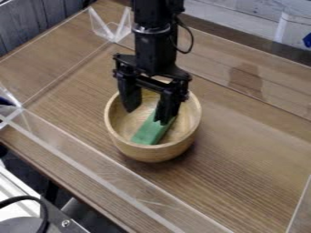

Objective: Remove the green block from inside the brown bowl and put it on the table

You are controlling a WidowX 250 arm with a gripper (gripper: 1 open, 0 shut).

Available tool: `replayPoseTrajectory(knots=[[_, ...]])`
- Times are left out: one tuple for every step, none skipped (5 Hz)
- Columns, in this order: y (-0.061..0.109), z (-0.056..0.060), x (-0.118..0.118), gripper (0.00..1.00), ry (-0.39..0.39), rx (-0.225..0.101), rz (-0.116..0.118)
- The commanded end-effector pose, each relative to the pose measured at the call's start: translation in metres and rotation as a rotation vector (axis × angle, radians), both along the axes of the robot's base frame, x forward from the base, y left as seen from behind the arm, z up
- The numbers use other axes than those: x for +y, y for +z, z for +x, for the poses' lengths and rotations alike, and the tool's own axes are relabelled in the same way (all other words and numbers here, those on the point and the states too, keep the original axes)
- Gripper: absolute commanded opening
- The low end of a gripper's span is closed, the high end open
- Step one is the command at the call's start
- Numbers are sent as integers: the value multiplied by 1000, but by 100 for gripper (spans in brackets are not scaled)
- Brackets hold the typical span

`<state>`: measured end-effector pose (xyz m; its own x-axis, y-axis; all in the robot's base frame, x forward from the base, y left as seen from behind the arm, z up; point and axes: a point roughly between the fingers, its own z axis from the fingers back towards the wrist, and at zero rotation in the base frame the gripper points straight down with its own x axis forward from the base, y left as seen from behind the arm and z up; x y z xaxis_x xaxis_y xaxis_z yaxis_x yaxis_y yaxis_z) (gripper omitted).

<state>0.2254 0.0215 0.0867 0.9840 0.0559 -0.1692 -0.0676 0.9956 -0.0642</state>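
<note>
green block (151,132): looks light, stiff, perhaps smooth | take it across the narrow middle | fingers (148,103) spread | bowl (153,153) beneath

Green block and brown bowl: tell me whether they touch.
Touching. The camera view shows the green block lying inside the brown bowl, its lower end down on the bowl's inner surface.

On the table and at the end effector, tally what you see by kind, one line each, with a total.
Bowls, brown: 1, the brown bowl
Blocks, green: 1, the green block, inside the bowl
End effectors, black: 1, the end effector, open over the bowl
Total: 3
</note>
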Motion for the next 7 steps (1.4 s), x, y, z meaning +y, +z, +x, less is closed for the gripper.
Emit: replayPoseTrajectory(knots=[[12,10,3,100,11,-46,3],[12,9,3,100,9,-44,2],[5,8,3,100,9,-36,4],[-1,8,2,100,8,-28,8],[-9,8,2,100,8,-19,12],[-16,8,1,100,8,-11,17],[-22,8,1,100,9,-4,21]])
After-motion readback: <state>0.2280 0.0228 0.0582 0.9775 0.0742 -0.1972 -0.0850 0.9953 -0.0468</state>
